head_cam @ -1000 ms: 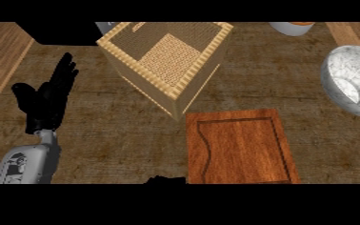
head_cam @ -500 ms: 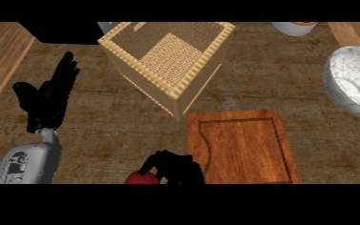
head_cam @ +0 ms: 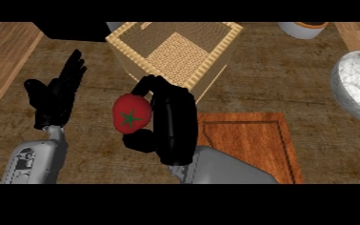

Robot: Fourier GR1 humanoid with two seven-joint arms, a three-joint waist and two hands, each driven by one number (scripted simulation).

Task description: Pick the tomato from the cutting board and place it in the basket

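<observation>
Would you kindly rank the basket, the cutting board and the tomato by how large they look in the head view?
1. basket
2. cutting board, partly hidden by the right forearm, so its rank against the basket is unsure
3. tomato, clearly smallest, held in the right hand

The brown counter fills the frame. On it stand a woven basket at upper centre, a wooden cutting board at lower right, a grey bowl at the right edge, and a cup at upper right.
</observation>
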